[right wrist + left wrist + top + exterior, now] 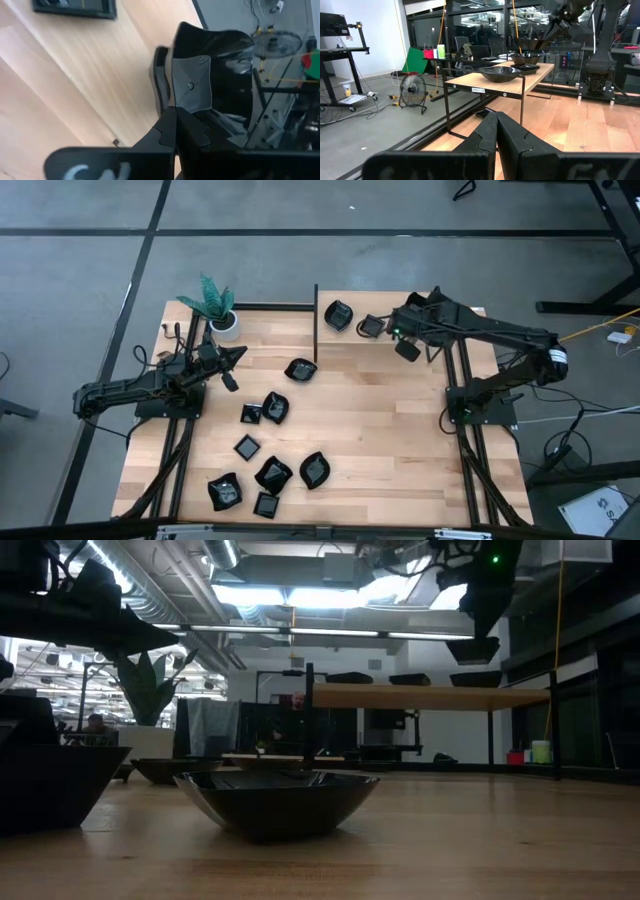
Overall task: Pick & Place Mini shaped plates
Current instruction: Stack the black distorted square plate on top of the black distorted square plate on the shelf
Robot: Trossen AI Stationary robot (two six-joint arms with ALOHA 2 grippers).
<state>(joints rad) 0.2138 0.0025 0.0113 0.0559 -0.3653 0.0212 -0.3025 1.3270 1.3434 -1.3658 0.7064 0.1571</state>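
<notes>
Beside right pincer [378, 327]: plate [370, 326].

A pale wooden plank table [380, 430] was seen from above, with a raised wooden shelf on a black metal frame [400, 330] at its far side. Scattered across the tabletop were small glossy black dishes [272, 473] — eight of them, mostly toward the near left. A white pot with a green plant [224, 323] stood at the far left corner. Three more black dishes [339, 314] lay on the shelf — side by side.
</notes>
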